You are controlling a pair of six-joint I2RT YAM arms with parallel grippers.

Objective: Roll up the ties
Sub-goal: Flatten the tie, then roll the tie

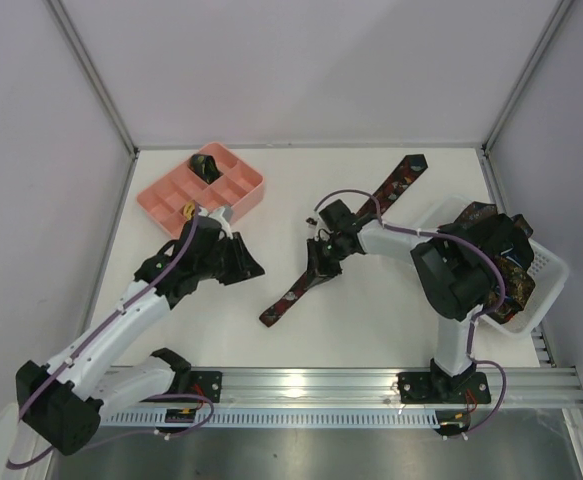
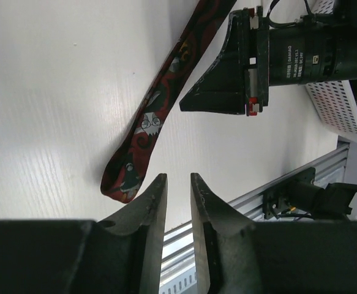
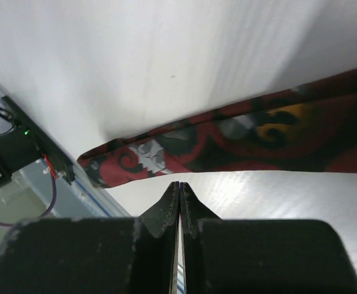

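While the tie (image 1: 289, 298) is lying unrolled on the table (image 1: 371, 325), the right gripper (image 3: 179, 185) is hovering closed and empty beside its near end, left gripper (image 2: 178, 179) slightly parted and empty, so the next move is likely calling for pinching that end.

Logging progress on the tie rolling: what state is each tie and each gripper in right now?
Flat tie: unrolled, lying diagonally on the table.
Rolled tie: rolled up, in a far compartment of the pink tray.
Basket ties: heaped loosely in the white mesh basket.
Left gripper: slightly open, empty.
Right gripper: shut, empty, tips beside the flat tie.
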